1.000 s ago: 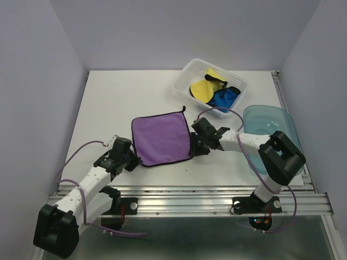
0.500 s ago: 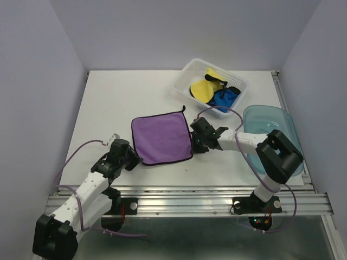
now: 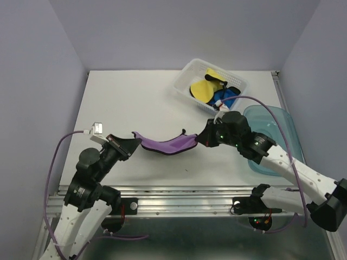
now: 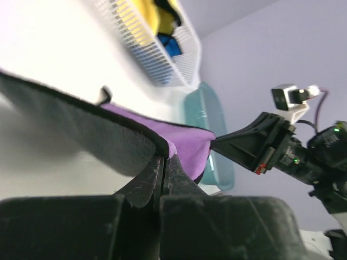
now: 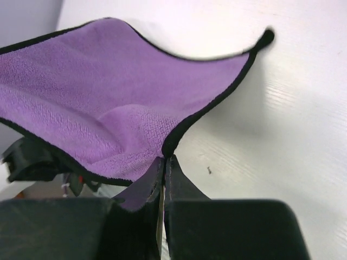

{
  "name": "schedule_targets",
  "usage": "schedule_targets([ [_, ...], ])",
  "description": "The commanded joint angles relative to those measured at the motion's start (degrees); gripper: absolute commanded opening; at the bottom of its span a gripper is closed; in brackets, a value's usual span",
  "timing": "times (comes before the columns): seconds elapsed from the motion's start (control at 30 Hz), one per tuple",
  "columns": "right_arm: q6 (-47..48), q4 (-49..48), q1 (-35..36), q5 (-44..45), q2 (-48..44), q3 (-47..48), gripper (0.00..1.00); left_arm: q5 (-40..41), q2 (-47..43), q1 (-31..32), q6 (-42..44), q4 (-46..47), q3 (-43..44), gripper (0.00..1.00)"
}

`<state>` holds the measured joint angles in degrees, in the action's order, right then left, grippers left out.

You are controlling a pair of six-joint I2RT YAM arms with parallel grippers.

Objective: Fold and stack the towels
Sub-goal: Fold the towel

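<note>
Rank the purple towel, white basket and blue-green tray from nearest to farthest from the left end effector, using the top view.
1. purple towel: pinched in the left end effector itself.
2. white basket: at the back, to the right.
3. blue-green tray: farthest, far right.

purple towel (image 3: pixel 165 145): flat → lifted, sagging | right hand (image 3: pixel 199 140): closed on corner | left hand (image 3: pixel 134 142): raised
</note>
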<state>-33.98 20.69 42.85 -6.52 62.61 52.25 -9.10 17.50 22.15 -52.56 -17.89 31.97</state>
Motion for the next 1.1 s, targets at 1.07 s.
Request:
schedule_targets([
  [1.07, 3.48, -2.14, -10.33, 11.45, 32.48, 26.94, 0.01, 23.78, 39.89, -8.26, -2.38, 14.55, 9.87, 0.0],
])
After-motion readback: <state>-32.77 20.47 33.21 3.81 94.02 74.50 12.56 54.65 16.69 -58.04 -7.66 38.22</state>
